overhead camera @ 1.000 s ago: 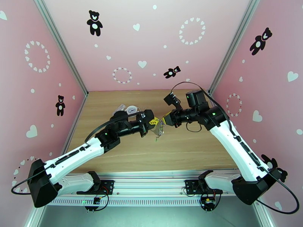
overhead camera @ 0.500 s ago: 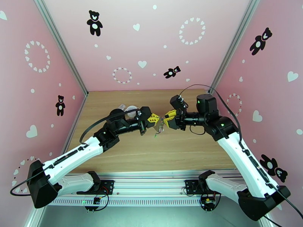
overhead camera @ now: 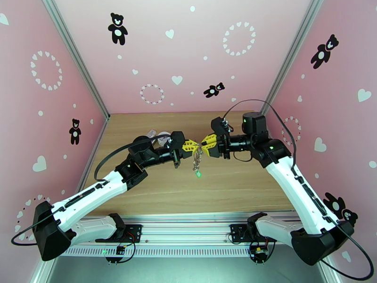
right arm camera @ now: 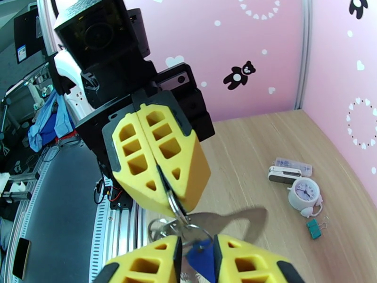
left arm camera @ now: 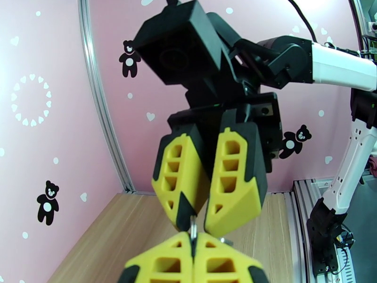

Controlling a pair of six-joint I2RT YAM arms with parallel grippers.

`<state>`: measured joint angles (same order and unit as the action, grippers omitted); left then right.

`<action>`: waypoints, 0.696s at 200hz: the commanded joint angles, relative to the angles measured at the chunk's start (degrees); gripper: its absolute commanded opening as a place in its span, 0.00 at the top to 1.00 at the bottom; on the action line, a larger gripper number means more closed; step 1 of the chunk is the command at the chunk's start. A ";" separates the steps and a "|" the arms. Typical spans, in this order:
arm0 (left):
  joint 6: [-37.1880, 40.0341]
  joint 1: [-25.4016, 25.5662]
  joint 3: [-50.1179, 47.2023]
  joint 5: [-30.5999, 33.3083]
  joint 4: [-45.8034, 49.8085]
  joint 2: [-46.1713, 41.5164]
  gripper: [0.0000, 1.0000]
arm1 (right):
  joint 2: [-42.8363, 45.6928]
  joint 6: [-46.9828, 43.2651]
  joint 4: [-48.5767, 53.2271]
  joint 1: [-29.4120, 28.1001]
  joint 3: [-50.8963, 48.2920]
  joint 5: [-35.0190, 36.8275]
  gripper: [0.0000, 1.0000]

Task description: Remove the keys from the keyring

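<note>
Left tool [overhead camera: 196, 147]: fingers pressed fully together, pinching a thin silvery metal ring [right arm camera: 172, 200] edge-on at their tips; held in the air above the table.
Right tool [overhead camera: 203, 143]: facing the left tool, almost tip to tip; fingers a narrow gap apart, with the head of the blue key [right arm camera: 200, 258] loose between them.
Keyring [overhead camera: 198, 160]: strung between the two tools' tips and off the table; its chain and small rings hang straight down beneath them.
Blue key: inside the right tool's gap, hanging loose, just under the pinched ring.
Green key [overhead camera: 199, 174]: lowest piece of the hanging chain, below both tools and clear of their fingers.
Table [overhead camera: 235, 185]: wooden, under both tools; a shadow lies on it just below the tips.
Clock [right arm camera: 304, 192]: small, white and round, standing on the table behind the left tool, well apart from the tips.
Binder clip [right arm camera: 313, 228]: teal, lying just beside the clock.
Small case [right arm camera: 287, 171]: flat, grey and clear, near the clock on its other side.
In the way: from above, the left arm's wrist covers part of the clock. Each tool's black body stands directly ahead of the other. The right tool's fingers hide the blue key's blade, and the left tool's fingers hide the upper part of the ring.
Walls [overhead camera: 188, 53]: pink, printed with bears and hearts, enclosing the table behind and to either side of the tools.
</note>
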<state>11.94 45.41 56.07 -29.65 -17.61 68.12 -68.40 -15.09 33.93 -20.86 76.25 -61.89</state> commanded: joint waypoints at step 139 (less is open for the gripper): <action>-1.09 -0.50 1.75 -0.74 -2.67 0.33 1.00 | -2.26 1.00 1.42 1.55 4.77 -6.03 0.83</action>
<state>11.70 45.41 56.07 -29.65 -17.63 68.14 -69.80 -14.33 34.35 -19.16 79.59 -65.58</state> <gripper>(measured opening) 0.049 0.176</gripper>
